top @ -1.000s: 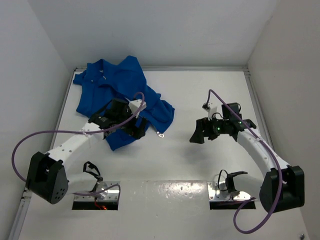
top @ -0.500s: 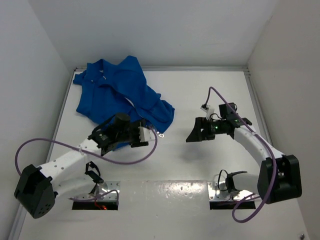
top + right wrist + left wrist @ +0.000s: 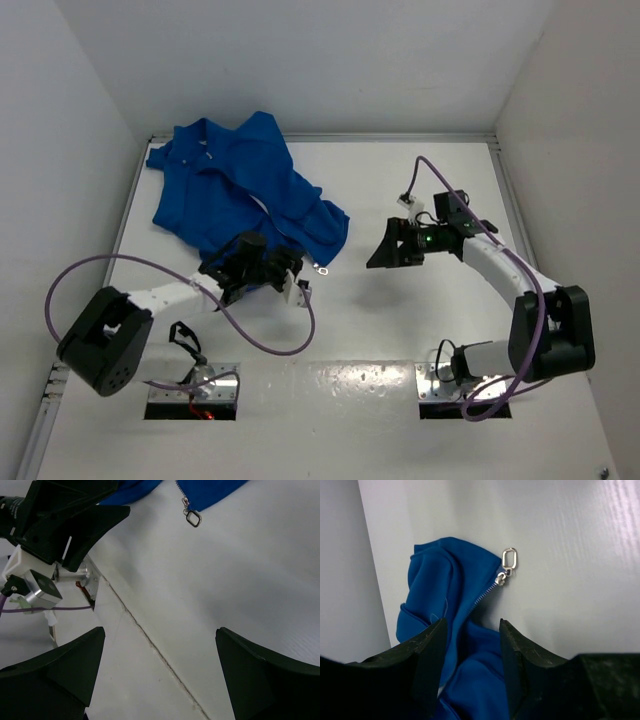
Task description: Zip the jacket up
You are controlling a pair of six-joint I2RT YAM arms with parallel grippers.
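Note:
The royal-blue jacket (image 3: 235,185) lies crumpled at the table's far left. Its small silver zipper pull (image 3: 322,268) rests on the white table at the lower hem and also shows in the wrist views (image 3: 509,560) (image 3: 192,517). My left gripper (image 3: 288,266) is low at that hem. In the left wrist view its jaws (image 3: 471,622) stand half apart, with a fold of blue fabric (image 3: 475,680) beneath them, just short of the pull. My right gripper (image 3: 380,258) hovers wide open to the right of the pull, with only bare table between its fingers (image 3: 160,635).
The purple cable (image 3: 270,340) of the left arm loops over the table in front of it. Two metal mounting plates (image 3: 195,385) (image 3: 465,385) sit at the near edge. White walls close in the left, back and right sides. A seam (image 3: 150,640) crosses the table.
My left arm has drawn back and down to the jacket's lower hem, and its jaws have narrowed above the fabric. The right gripper has shifted slightly up and left, still wide open.

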